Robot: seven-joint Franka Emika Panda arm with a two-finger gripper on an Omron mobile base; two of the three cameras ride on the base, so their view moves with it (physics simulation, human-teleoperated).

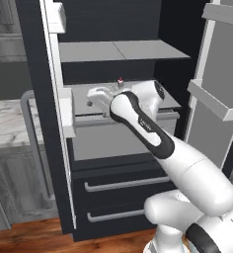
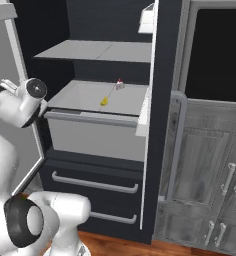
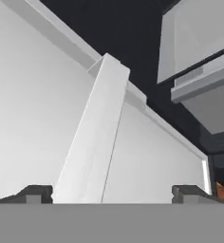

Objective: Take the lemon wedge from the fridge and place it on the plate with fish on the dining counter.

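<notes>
The fridge (image 2: 161,60) stands with its doors swung open. The lemon wedge (image 2: 104,101), a tiny yellow piece, lies on the light grey middle shelf (image 2: 85,95). My gripper (image 1: 92,97) hovers at that shelf's height near the front left of the fridge opening, some way from the wedge. In the hand view the gripper (image 3: 114,192) is open with nothing between its fingertips (image 3: 38,192), facing the pale inner side of a door with a rail (image 3: 92,137). My arm covers the wedge in the left base view. The plate with fish and the dining counter are out of view.
A small red-and-white item (image 2: 119,84) sits at the back of the same shelf. An upper shelf (image 1: 121,50) hangs above, two dark drawers (image 1: 123,185) below. The open doors (image 1: 214,99) flank the arm. A marble top (image 1: 7,121) over grey cabinets lies to the left.
</notes>
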